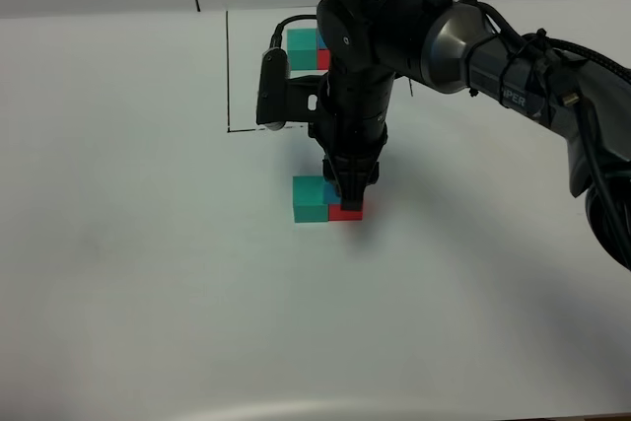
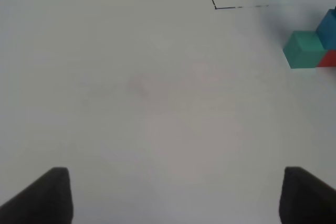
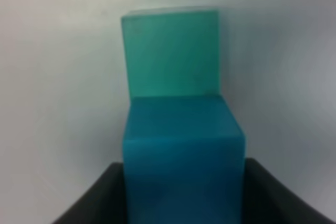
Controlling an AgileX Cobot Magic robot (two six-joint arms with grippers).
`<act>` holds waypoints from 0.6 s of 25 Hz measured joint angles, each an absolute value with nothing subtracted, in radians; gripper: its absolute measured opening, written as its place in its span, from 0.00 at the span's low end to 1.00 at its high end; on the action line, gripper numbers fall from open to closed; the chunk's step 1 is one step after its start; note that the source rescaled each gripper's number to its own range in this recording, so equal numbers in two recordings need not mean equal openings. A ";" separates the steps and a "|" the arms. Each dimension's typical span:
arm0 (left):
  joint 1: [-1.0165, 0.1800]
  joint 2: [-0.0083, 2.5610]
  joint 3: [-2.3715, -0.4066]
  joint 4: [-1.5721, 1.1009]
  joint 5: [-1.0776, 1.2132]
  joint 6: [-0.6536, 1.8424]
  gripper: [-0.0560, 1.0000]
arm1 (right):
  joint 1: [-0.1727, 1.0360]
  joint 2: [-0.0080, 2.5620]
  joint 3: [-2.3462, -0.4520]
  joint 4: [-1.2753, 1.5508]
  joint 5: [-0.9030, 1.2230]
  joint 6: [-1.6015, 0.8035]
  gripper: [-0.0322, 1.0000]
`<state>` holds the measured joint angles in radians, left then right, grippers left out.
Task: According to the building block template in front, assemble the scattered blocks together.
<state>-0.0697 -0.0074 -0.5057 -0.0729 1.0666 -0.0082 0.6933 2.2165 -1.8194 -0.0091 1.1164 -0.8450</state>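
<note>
A teal-green cube [image 1: 310,199] sits on the white table with a red cube [image 1: 345,212] joined to its right side. My right gripper [image 1: 350,194] comes down from above and is shut on a blue cube [image 3: 184,156] that rests on top of the red one. The teal cube [image 3: 170,51] lies just beyond it. The template is a black-outlined rectangle [image 1: 228,66] at the back holding a teal cube [image 1: 301,43] and a red cube [image 1: 323,59]; my arm hides part of its blue one. My left gripper [image 2: 176,198] is open and empty over bare table, well away from the cubes [image 2: 304,49].
The right arm [image 1: 473,56] reaches in from the right across the middle and covers part of the outlined rectangle. The outline's corner [image 2: 215,7] shows in the left wrist view. The white table [image 1: 148,244] extends all around the cubes.
</note>
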 joint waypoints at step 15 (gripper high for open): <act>-0.070 -0.007 -0.506 -0.073 1.067 -0.008 0.76 | 0.693 2.221 -1.819 -0.045 1.097 -0.893 0.54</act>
<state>-0.0697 -0.0074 -0.5057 -0.0729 1.0666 -0.0082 0.6933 2.2214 -1.8194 -0.0446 1.0966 -0.8926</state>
